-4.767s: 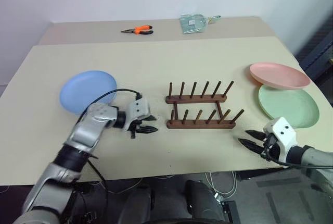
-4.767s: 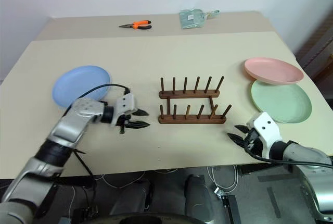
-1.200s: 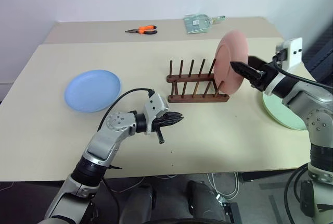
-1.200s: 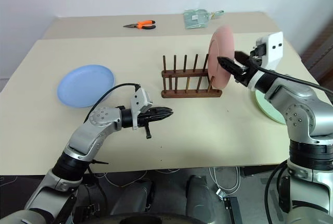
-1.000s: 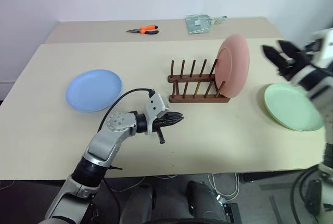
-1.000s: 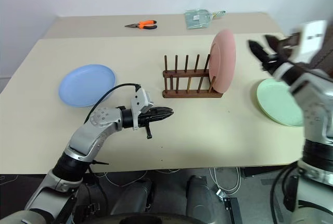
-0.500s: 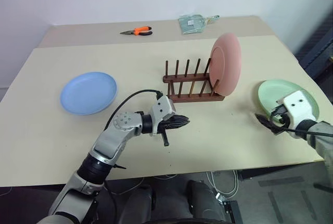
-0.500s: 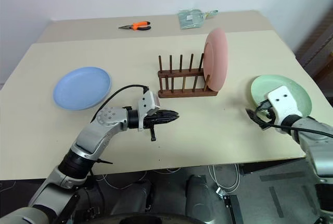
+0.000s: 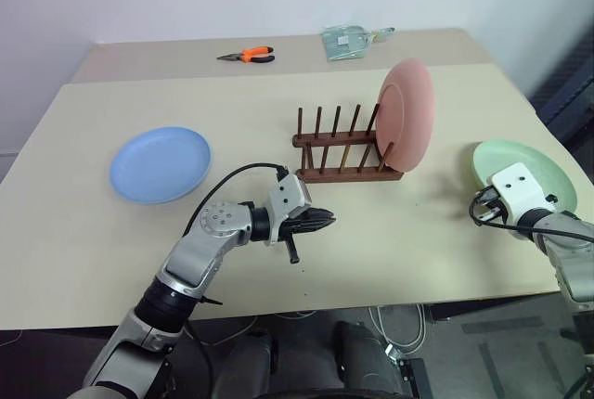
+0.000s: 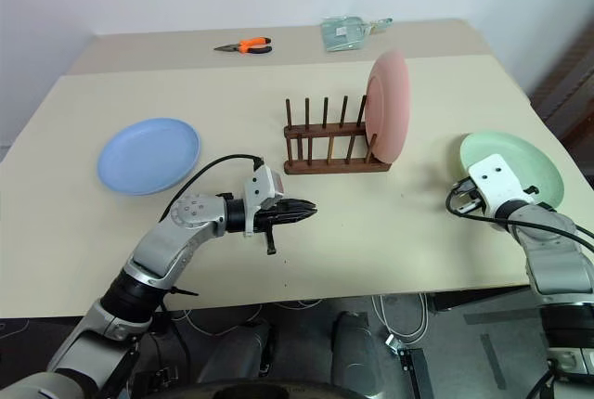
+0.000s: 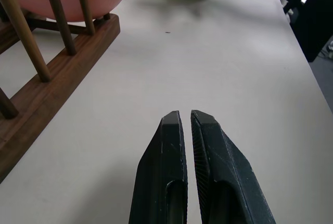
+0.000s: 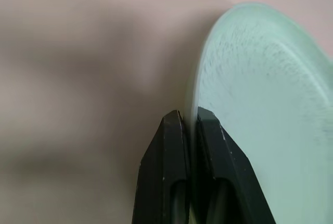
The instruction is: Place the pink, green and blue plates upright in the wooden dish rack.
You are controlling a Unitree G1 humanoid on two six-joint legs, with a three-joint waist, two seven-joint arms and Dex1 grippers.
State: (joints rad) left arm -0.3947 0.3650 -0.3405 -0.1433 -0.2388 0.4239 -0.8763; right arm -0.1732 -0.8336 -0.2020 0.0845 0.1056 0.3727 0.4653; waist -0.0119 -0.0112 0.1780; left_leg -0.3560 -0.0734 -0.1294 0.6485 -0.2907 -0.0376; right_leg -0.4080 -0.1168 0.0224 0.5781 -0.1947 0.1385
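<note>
- Our table (image 9: 408,241) carries everything; the wooden rack (image 9: 345,160) sits mid-table.
- The pink plate (image 9: 408,126) stands upright at the rack's right end.
- The blue plate (image 9: 160,163) lies flat, far left.
- We judge the green plate (image 9: 543,162) is next: our right gripper (image 12: 190,122) pinches its rim, fingers pressed together; lifting and tilting comes next.
- Our left gripper (image 11: 186,122) hovers with fingers together, holding nothing.

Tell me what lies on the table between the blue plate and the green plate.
The wooden dish rack with the pink plate upright at its right end, seen in both eye views. Nearer the robot, the left gripper hangs shut.
</note>
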